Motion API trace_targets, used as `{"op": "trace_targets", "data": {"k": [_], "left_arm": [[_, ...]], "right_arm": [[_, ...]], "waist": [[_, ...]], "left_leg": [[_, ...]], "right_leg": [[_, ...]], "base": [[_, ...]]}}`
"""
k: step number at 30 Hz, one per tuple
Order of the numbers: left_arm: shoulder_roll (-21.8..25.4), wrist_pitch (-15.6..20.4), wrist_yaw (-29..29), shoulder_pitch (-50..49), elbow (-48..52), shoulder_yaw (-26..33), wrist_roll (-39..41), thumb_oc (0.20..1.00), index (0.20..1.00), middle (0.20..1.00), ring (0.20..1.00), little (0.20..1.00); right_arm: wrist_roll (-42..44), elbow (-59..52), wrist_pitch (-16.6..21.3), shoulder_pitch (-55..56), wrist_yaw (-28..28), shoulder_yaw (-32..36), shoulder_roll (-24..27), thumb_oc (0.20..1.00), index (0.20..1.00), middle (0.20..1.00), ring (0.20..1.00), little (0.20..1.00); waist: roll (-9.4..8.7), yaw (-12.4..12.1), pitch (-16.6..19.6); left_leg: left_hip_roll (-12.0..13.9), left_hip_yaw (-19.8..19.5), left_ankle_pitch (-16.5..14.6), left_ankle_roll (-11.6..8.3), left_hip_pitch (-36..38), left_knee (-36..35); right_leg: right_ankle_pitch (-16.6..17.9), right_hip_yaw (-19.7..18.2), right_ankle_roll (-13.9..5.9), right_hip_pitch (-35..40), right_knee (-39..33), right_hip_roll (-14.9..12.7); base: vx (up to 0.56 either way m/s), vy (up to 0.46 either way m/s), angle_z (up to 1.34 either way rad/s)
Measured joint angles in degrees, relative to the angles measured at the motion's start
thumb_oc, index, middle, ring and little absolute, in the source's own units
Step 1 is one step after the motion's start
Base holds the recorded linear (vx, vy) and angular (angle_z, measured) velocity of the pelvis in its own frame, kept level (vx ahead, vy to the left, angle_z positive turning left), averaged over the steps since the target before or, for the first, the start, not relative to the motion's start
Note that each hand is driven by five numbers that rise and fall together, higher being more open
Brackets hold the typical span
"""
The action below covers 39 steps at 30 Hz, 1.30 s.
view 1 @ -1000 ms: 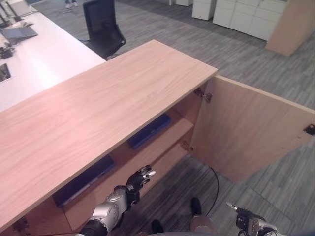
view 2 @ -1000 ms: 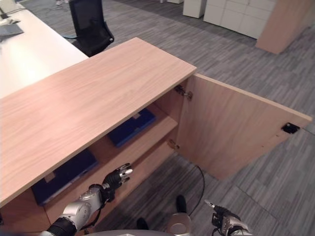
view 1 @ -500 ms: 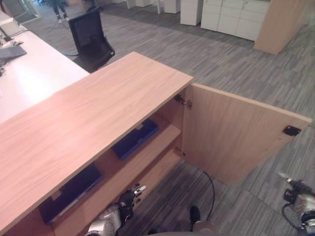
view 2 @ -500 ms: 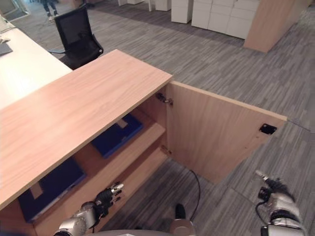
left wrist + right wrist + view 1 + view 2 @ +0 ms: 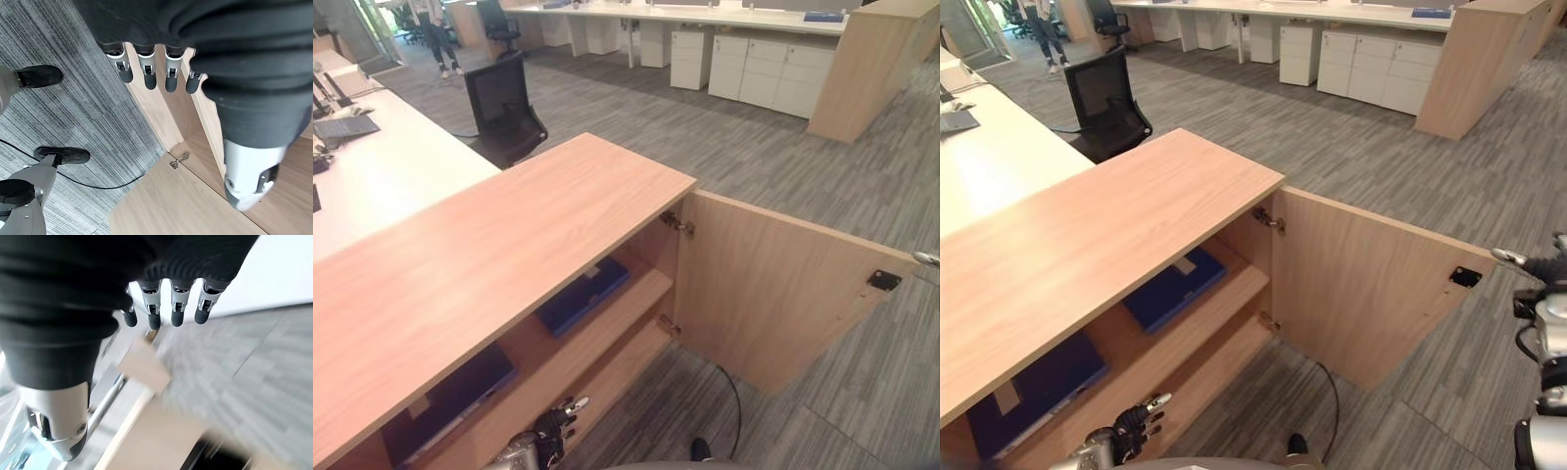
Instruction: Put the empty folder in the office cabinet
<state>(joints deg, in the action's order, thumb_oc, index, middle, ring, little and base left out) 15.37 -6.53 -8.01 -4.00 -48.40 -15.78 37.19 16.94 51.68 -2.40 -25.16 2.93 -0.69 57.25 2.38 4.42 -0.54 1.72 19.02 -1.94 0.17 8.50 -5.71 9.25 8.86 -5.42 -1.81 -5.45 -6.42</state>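
Observation:
A blue folder [image 5: 582, 294] lies flat on the upper shelf of the wooden cabinet [image 5: 489, 255], near its open right end. A second blue folder [image 5: 450, 401] lies on the same shelf further left. The cabinet door [image 5: 773, 294] stands swung wide open. My left hand [image 5: 551, 428] hangs low in front of the lower shelf, open and holding nothing; its straight fingers [image 5: 146, 73] show against the cabinet's edge. My right hand [image 5: 1540, 271] is raised at the far right, just past the door's outer edge, with its fingers [image 5: 154, 308] straight and nothing in it.
A black office chair [image 5: 504, 103] stands behind the cabinet beside a white desk [image 5: 382, 166] with a laptop [image 5: 347, 125]. White drawer units [image 5: 754, 69] and a wooden partition [image 5: 862, 69] line the back. A person [image 5: 435, 29] stands at the far left. Grey carpet [image 5: 783, 166] surrounds the door.
The camera has lifted and now takes in more of the room. My left hand has dropped away from the shelf. My right hand has risen from the floor side to the door's outer edge.

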Motion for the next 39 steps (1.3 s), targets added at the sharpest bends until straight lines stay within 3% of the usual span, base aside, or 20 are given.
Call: {"op": "trace_targets", "data": {"k": [8, 12, 14, 17, 19, 22, 23, 27, 28, 31, 33, 36, 37, 39], "left_arm": [[0.0, -0.7, -0.5, -0.2, -4.1, -0.7, 0.0, 1.0, 1.0, 1.0, 1.0, 1.0], [0.0, -1.1, -0.9, 0.1, -5.5, -1.6, 0.1, 1.0, 1.0, 1.0, 1.0, 1.0], [0.2, -2.0, -2.1, 0.1, -5.6, -2.9, 0.0, 1.0, 1.0, 1.0, 1.0, 1.0], [1.0, -2.4, -2.7, 0.0, -5.3, -4.3, -0.3, 1.0, 1.0, 1.0, 1.0, 1.0], [1.6, -2.5, -2.9, -0.1, -5.0, -4.8, -0.6, 1.0, 1.0, 1.0, 1.0, 1.0], [3.2, -3.0, -3.4, -0.6, 0.3, -5.6, -3.1, 1.0, 1.0, 1.0, 1.0, 1.0], [3.3, -2.9, -3.8, -0.4, 0.9, -5.5, -4.0, 1.0, 1.0, 1.0, 1.0, 1.0], [2.9, -3.0, -4.9, 0.3, 2.2, -5.3, -6.4, 1.0, 1.0, 1.0, 1.0, 1.0], [2.7, -3.1, -5.0, 0.1, 3.6, -4.7, -6.9, 1.0, 1.0, 1.0, 1.0, 1.0], [2.7, -3.2, -5.1, -0.2, 6.2, -4.3, -7.2, 1.0, 1.0, 1.0, 1.0, 1.0], [2.7, -3.2, -5.1, -0.6, 8.6, -4.2, -7.2, 1.0, 1.0, 1.0, 1.0, 1.0], [2.9, -3.2, -5.5, -1.2, 10.9, -2.8, -7.2, 1.0, 1.0, 1.0, 1.0, 1.0], [2.7, -2.9, -6.0, -0.9, 10.8, -1.8, -7.2, 1.0, 1.0, 1.0, 1.0, 1.0], [2.6, -2.3, -6.3, 0.1, 7.9, -1.6, -7.2, 1.0, 1.0, 1.0, 1.0, 1.0]], "right_arm": [[6.7, 4.8, 0.6, -1.0, -4.4, -3.0, -2.3, 1.0, 1.0, 1.0, 1.0, 1.0], [6.7, 8.6, 0.3, -1.7, -8.2, -6.7, -2.3, 1.0, 1.0, 1.0, 1.0, 1.0], [5.9, 15.5, -0.6, -3.8, -10.8, -8.9, -2.5, 1.0, 1.0, 1.0, 1.0, 1.0], [-1.5, 20.8, -1.9, -5.9, -13.1, -13.0, -2.1, 1.0, 1.0, 1.0, 1.0, 1.0], [-9.5, 23.6, -4.5, -6.2, -16.8, -19.4, -2.6, 1.0, 1.0, 1.0, 1.0, 1.0], [-20.8, 21.5, -6.0, -2.2, -22.4, -28.8, -4.6, 1.0, 1.0, 1.0, 1.0, 1.0], [-22.4, 20.5, -6.2, -0.9, -24.1, -29.3, -5.2, 1.0, 1.0, 1.0, 1.0, 1.0], [-30.4, 10.6, -4.3, 1.2, -30.7, -35.0, -8.4, 1.0, 1.0, 1.0, 1.0, 1.0], [-32.9, 2.0, -4.1, 1.4, -32.6, -38.9, -8.9, 1.0, 1.0, 1.0, 1.0, 1.0], [-33.1, -13.8, -1.5, 2.5, -35.9, -40.2, -9.3, 1.0, 1.0, 1.0, 1.0, 1.0], [-31.2, -23.4, -2.2, 2.9, -38.4, -40.6, -9.1, 1.0, 1.0, 1.0, 1.0, 1.0], [-20.9, -40.5, -3.4, 2.9, -42.6, -42.2, -8.2, 1.0, 1.0, 1.0, 1.0, 1.0], [-13.6, -48.4, -3.6, 2.2, -44.5, -43.4, -8.5, 1.0, 1.0, 1.0, 1.0, 1.0], [-7.0, -49.6, -3.3, 0.1, -44.6, -44.0, -11.5, 1.0, 1.0, 1.0, 1.0, 1.0]], "waist": [[-0.37, -1.7, 0.2], [-1.44, -1.4, 0.4], [-2.12, -1.9, 0.8], [-2.81, -2.1, 1.5], [-3.45, -2.0, 2.0], [-2.88, -2.1, 1.9], [-2.49, -2.1, 2.0], [-0.49, -2.0, 1.3], [0.17, -2.0, 0.9], [0.49, -2.4, 0.5], [0.12, -3.5, 0.4], [-1.03, -3.5, -0.4], [-1.83, -3.5, -0.9], [-3.23, -3.4, -1.5]], "left_leg": [[0.1, -0.7, 0.1, -0.16, -0.1, 0.0], [0.4, -1.2, 0.2, -0.2, 0.0, 0.0], [0.5, -1.7, 0.2, -0.27, -0.1, 0.0], [0.5, -2.8, 0.3, -0.32, -0.5, 0.0], [0.6, -3.9, 0.6, -0.47, -1.0, 0.0], [0.6, -4.5, 0.7, -0.56, -1.5, 0.0], [0.7, -4.6, 0.8, -0.6, -1.6, 0.0], [0.7, -4.6, 0.8, -0.63, -1.4, 0.0], [0.7, -4.7, 0.8, -0.65, -1.3, 0.0], [0.7, -4.7, 0.8, -0.72, -1.2, 0.0], [0.6, -4.7, 0.8, -0.72, -1.1, 0.0], [0.6, -4.4, 1.0, -0.99, -0.8, 0.2], [0.6, -4.0, 1.0, -0.99, -0.6, 0.3], [0.6, -3.3, 1.0, -1.0, -0.2, 0.5]], "right_leg": [[-0.1, 0.7, 0.23, 0.3, 0.0, 0.0], [-0.3, 1.2, 0.41, 0.6, 0.0, 0.1], [-0.3, 1.6, 0.45, 0.8, 0.0, 0.1], [-0.5, 2.6, 0.72, 0.9, 0.0, 0.0], [-0.7, 3.4, 0.97, 0.8, 0.0, 0.0], [-0.7, 4.0, 1.04, 0.6, 0.0, 0.1], [-0.8, 4.1, 1.11, 0.6, 0.0, 0.1], [-0.8, 4.1, 1.23, 0.8, 0.0, 0.3], [-0.8, 4.2, 1.21, 0.9, 0.0, 0.3], [-0.8, 4.2, 1.2, 0.9, 0.0, 0.5], [-0.8, 4.1, 1.17, 0.8, 0.0, 0.5], [-0.8, 3.8, 1.15, 0.8, 0.0, 0.5], [-0.7, 3.5, 1.09, 0.8, 0.0, 0.6], [-0.6, 2.8, 1.01, 0.8, 0.0, 0.6]], "base": [[0.01, -0.022, 0.04], [0.0, -0.016, 0.05], [-0.02, -0.023, 0.14], [-0.01, -0.013, 0.18], [-0.01, -0.01, 0.19], [0.0, 0.002, 0.1], [0.01, 0.01, 0.08], [0.0, 0.0, 0.0], [0.0, 0.0, 0.0], [0.0, 0.0, 0.0], [0.0, 0.0, 0.0], [0.0, 0.002, -0.06], [0.01, 0.001, -0.13], [0.01, 0.002, -0.17]]}}
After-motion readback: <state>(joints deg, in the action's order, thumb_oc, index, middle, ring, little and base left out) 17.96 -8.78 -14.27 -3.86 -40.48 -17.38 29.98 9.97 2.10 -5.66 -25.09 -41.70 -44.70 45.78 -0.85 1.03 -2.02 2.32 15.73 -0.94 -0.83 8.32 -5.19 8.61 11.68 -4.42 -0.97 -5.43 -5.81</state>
